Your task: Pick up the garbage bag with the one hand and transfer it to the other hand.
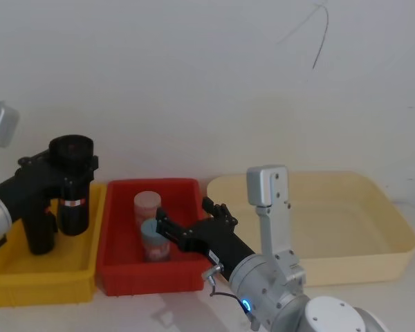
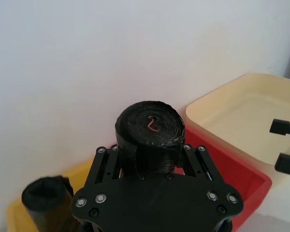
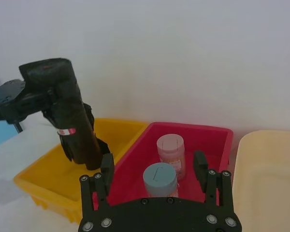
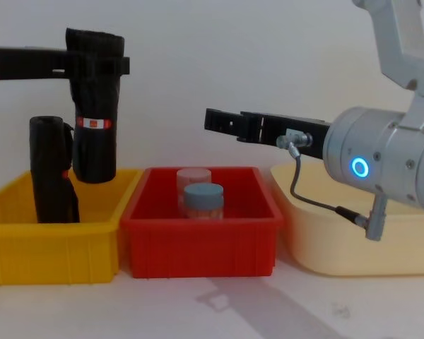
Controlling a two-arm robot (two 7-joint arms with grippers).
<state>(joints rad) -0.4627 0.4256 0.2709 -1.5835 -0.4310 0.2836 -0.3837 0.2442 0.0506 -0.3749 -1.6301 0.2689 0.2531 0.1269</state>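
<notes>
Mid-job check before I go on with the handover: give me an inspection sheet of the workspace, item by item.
Surface: white tabletop with a yellow bin, a red bin and a cream bin in a row.
Job's things: garbage bag upright, label band showing, held over the yellow bin.
Clutter: second black roll standing in the yellow bin; pale jar and blue-lidded jar in the red bin.
Grippers: left gripper shut on the garbage bag near its top; right gripper open above the red bin, apart from the bag.
Cables: grey cable looping under the right wrist.
Surroundings: white wall with a thin dark line.
</notes>
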